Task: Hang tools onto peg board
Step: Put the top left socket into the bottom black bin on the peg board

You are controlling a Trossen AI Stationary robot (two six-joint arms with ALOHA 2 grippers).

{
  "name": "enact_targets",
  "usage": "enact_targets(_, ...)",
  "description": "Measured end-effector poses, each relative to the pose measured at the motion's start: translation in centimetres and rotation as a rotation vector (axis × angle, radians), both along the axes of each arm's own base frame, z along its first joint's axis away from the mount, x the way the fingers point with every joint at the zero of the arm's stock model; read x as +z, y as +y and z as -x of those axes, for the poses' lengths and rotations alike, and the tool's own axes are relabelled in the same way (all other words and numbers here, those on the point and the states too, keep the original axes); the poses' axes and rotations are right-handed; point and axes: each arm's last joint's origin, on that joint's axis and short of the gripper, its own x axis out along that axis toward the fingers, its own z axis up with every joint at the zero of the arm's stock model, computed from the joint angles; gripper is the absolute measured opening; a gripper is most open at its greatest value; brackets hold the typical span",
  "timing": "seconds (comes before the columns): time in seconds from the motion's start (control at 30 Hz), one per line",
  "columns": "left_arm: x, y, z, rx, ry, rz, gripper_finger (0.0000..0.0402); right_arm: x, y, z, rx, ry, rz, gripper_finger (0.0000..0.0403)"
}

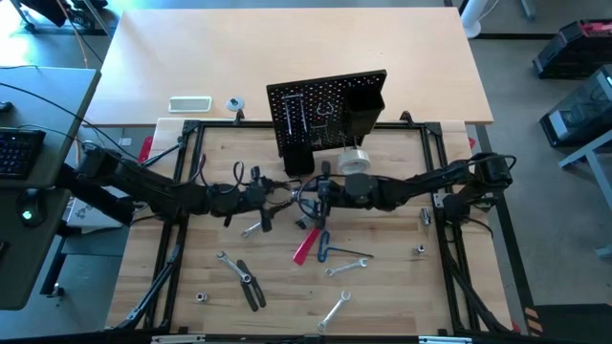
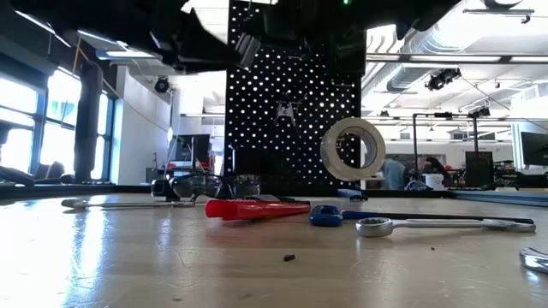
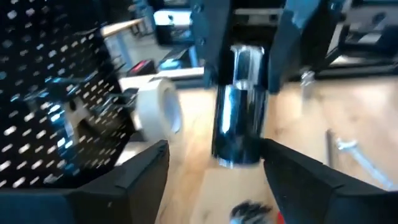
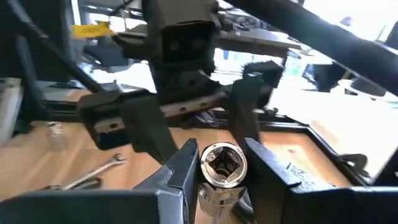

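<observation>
The black peg board (image 1: 325, 113) stands upright at the table's far middle, with silver tools on its hooks and a pale tape roll (image 2: 352, 147) hanging on it. My right gripper (image 4: 221, 163) is just in front of the board, shut on a chrome socket (image 3: 240, 118). My left gripper (image 3: 214, 171) faces it from the table's left, open. Its fingers stand on either side of the socket's free end without touching it. A red-handled cutter (image 1: 306, 246), a blue-handled tool (image 2: 325, 216), black-handled pliers (image 1: 251, 285) and wrenches (image 1: 349, 266) lie on the table. My right gripper pinches the chrome socket between its two fingers (image 4: 186, 165), by the side walls near its square-opening end (image 4: 221, 160). The fingers come level from the table's right. The socket is lifted clear of the table, and its other end (image 3: 235, 155) sticks out toward my left gripper.
Small loose sockets (image 1: 201, 297) (image 1: 419, 250) and more wrenches (image 1: 333, 311) (image 1: 229, 260) are scattered over the near half of the table. A black frame (image 1: 182, 191) borders the wooden top. A white flat device (image 1: 189, 103) lies on the desk beyond the peg board.
</observation>
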Motion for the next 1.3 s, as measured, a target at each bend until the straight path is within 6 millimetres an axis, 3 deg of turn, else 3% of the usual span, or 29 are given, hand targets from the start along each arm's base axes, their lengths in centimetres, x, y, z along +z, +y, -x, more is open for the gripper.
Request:
enact_targets(0.23,0.4,0.5,1.9,0.070,0.095,0.021,0.0249,-0.8,-1.8,-0.1,-0.104,0.052,0.016,0.0099)
enact_targets(0.4,0.4,0.6,2.5,0.082,0.125,0.050,0.0249,-2.8,-3.0,-0.8,-0.170,0.110,0.018,0.0098)
enact_targets(0.87,-0.1,0.4,2.7,0.078,0.162,0.073,0.0250,-5.2,-5.1,-1.3,-0.312,0.189,0.044,0.0098)
enact_targets(1.3,-0.1,0.3,2.7,0.064,0.161,0.092,0.0250,-5.7,-6.2,-1.1,-0.382,0.238,0.084,0.0098)
